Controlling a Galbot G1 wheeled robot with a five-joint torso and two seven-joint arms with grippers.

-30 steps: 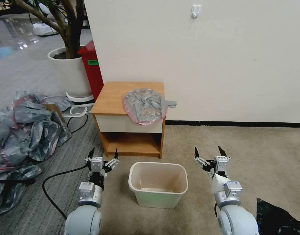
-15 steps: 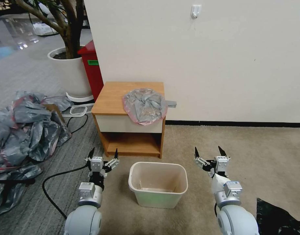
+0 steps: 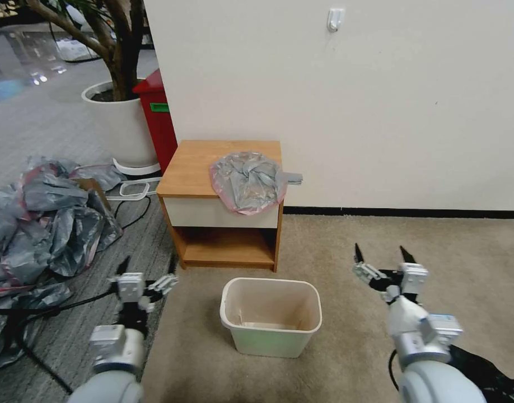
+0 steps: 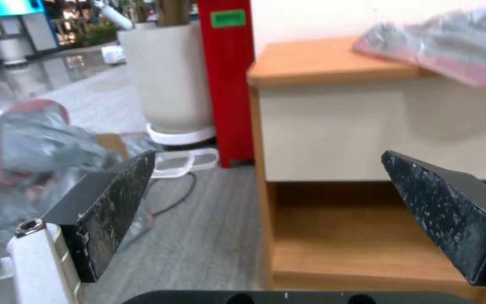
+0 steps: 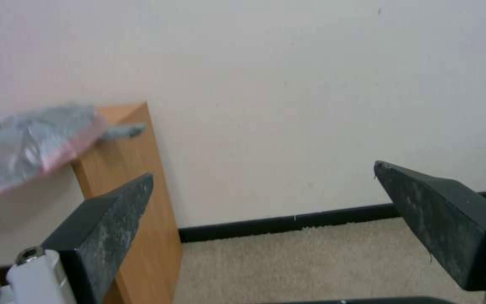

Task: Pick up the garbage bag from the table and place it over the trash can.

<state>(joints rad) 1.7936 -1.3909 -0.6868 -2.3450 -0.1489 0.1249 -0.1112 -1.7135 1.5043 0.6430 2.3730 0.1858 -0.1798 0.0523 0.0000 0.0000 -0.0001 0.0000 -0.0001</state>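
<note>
Flanking trash can (image 3: 271, 316): both tools open | bag heap (image 3: 41, 224) left

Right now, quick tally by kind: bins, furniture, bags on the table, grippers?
Bins: 2, the trash can and a tall red bin
Furniture: 1, the table
Bags on the table: 1, the garbage bag
Grippers: 2, left gripper and right gripper, both open and empty
Total: 6
</note>
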